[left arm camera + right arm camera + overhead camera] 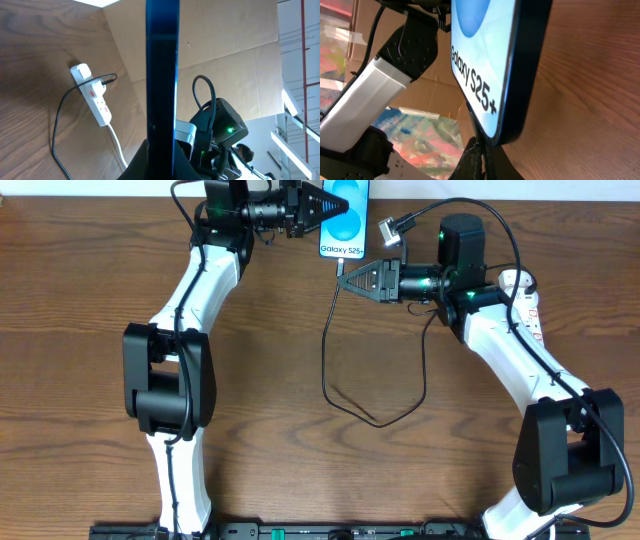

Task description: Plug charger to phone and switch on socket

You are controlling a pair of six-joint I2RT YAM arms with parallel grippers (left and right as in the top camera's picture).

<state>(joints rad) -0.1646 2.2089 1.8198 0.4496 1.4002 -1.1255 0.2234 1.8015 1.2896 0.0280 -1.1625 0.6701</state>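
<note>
The phone [347,225] is at the table's far edge with its blue screen lit. My left gripper [340,208] is shut on its upper part. In the left wrist view the phone [162,75] stands edge-on between the fingers of the left gripper [162,155]. My right gripper [343,280] is just below the phone's bottom edge, shut on the plug tip of the charger [328,370]. In the right wrist view the phone [490,65] has its lower end right at the right gripper [481,150]; whether the tip is seated is hidden. The socket [94,97] lies at the right.
The black cable loops across the table's middle and runs back up to the right arm [500,340]. That arm covers a small part of the socket [527,295]. A white cord [118,147] trails from the strip. Cardboard [225,55] stands behind the table.
</note>
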